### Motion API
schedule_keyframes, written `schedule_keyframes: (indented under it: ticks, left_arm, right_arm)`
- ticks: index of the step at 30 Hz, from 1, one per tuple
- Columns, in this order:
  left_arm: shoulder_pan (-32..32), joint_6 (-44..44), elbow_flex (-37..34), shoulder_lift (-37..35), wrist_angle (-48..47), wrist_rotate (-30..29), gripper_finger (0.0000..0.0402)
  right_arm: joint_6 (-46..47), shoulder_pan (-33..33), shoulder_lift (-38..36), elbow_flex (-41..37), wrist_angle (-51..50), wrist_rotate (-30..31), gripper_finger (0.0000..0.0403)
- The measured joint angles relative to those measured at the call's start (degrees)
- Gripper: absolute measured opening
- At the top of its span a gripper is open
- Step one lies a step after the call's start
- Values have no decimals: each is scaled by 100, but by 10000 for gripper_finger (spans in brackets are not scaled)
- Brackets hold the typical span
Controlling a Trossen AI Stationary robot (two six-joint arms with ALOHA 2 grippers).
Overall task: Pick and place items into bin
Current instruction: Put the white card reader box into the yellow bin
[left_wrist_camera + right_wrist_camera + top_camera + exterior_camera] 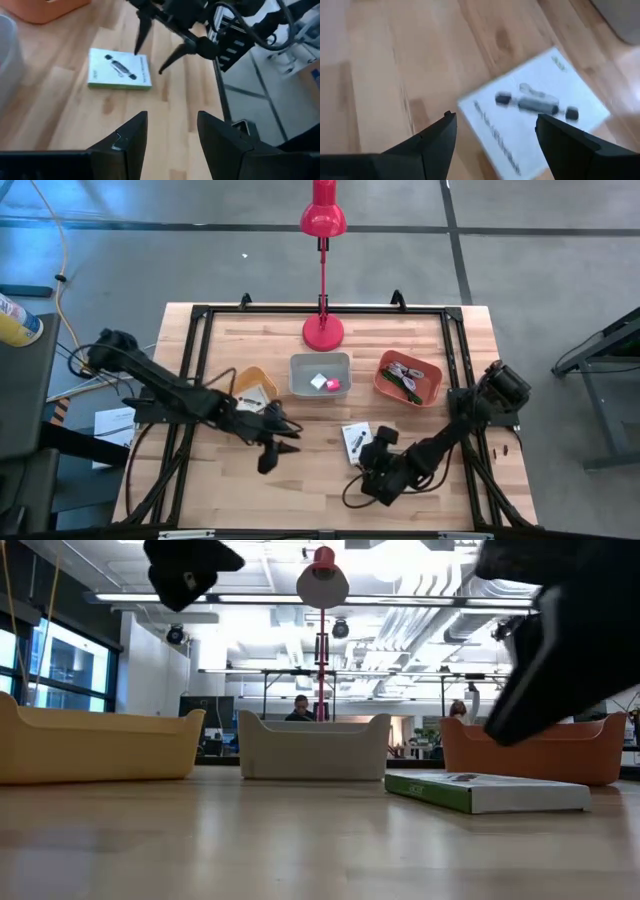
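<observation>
1. A flat white card with black print and a green edge (pixel 355 440) is seen lying on the pale wooden plank worktop (pixel 320 490), near the grey plastic bin (pixel 320 374).
2. A pink cube (pixel 334 385) and a white cube (pixel 318 380) are seen in that bin; the orange bin's (pixel 408 377) contents are hard to make out.
3. The right gripper (pixel 495 131) is held just over the card, fingers spread wide, empty.
4. The left gripper (pixel 170 127) is held above bare wood, fingers apart, empty.

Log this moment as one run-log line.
right end effector: open, above white card | left end effector: open, empty | grey bin: pink cube, white cube
</observation>
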Motion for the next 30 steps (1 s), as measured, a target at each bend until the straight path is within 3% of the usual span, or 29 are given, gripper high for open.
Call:
schedule_keyframes:
  ticks: [7,12,15,21,30]
  left_arm:
    - [-220,-265,-2,645,1080,-40,161]
    - [-423,-453,-5,805,1243,-225,161]
    - [-559,-554,-3,806,1269,-422,161]
    - [-770,-608,-3,803,1442,-771,161]
    - [-922,-621,2,803,1705,-828,161]
  right_arm:
    - [0,159,-32,0,-591,105,259]
    - [325,118,-146,9,-944,601,259]
    - [459,-75,-118,-22,-1191,589,259]
    - [305,-528,-83,-303,-833,214,259]
    - [50,-706,-73,-629,148,-37,259]
